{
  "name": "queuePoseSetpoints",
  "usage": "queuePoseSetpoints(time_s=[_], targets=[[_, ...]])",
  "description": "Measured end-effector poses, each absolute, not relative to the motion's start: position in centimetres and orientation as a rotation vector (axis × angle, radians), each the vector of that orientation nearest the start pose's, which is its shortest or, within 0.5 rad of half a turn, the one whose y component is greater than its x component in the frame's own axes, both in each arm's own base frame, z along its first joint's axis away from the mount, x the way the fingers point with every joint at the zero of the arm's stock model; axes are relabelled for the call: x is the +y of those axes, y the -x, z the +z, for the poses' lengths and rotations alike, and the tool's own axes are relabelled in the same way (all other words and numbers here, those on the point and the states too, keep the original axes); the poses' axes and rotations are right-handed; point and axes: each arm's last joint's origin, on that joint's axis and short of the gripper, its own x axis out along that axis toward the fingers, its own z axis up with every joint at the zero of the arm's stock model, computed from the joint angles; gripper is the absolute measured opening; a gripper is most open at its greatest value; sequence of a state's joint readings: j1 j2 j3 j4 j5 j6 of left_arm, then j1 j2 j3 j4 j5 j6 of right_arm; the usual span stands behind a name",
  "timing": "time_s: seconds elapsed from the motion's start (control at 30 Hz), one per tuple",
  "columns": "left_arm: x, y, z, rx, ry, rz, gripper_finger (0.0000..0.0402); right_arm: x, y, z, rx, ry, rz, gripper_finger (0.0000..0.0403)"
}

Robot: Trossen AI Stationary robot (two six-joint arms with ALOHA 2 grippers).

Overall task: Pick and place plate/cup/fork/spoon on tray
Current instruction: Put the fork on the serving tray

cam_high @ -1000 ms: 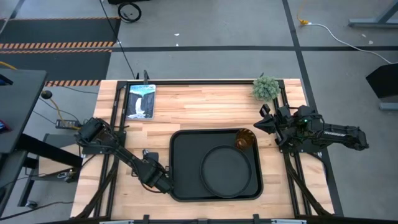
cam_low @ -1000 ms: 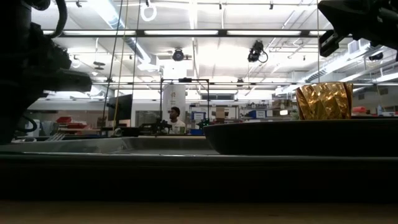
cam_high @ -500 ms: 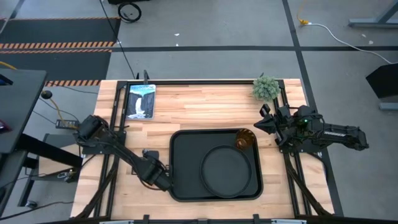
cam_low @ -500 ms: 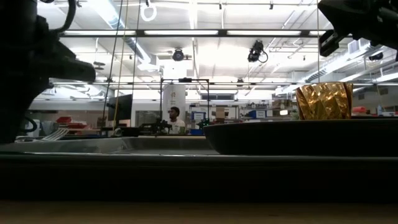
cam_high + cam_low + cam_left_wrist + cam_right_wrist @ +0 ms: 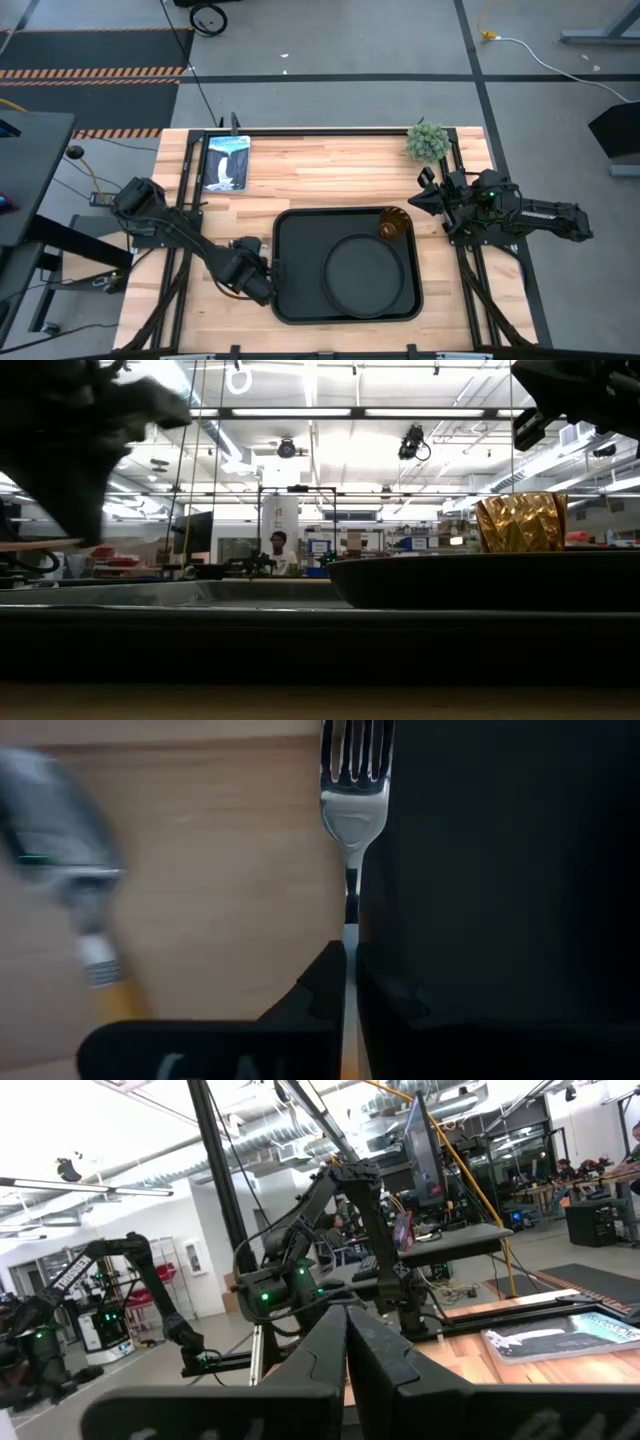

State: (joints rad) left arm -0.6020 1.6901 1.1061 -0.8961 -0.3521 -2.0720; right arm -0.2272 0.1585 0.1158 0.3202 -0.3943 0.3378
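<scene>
Left tool (image 5: pixel 350 982) clenched on the reddish-orange-handled silver fork (image 5: pixel 354 790), tines pointing ahead along the big black rectangular tray's (image 5: pixel 300 240) edge; orange-handled spoon (image 5: pixel 70 870) on the bench beside it. Right tool (image 5: pixel 347 1342) clamped empty.

fork (image 5: pixel 352 810): handle hidden between the left gripper (image 5: pixel 347 982) fingers, tine tips cut off by the frame edge in the left wrist view. spoon (image 5: pixel 62 870) beside it is motion-blurred, handle runs behind the gripper body. neither utensil can be made out in the high view (left gripper (image 5: pixel 262 284) covers that spot at the tray (image 5: pixel 300 300) edge). low view: left arm is a dark blurred mass, cropped at the frame edge; the plate (image 5: pixel 480 578) shows only as a dark edge-on band, and the cup (image 5: pixel 521 522) base is hidden behind it. person (image 5: pixel 280 550) in the background too small to tell anything. right gripper (image 5: pixel 346 1342) fingertips meet in its wrist view, body cut off at the frame edge.
</scene>
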Motion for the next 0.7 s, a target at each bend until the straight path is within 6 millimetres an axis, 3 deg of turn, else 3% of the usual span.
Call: queuePoseSetpoints(time_s=[0.43,0.7], targets=[[-14.4,-31.7,17.6,0.736,1.173,0.736,0.0025,-1.1,-9.7,22.1,-0.239,-0.249,0.211,0.0018],[-14.3,-33.7,18.6,0.658,1.180,0.610,0.0025,-1.1,-9.7,22.1,-0.241,-0.247,0.213,0.0018]])
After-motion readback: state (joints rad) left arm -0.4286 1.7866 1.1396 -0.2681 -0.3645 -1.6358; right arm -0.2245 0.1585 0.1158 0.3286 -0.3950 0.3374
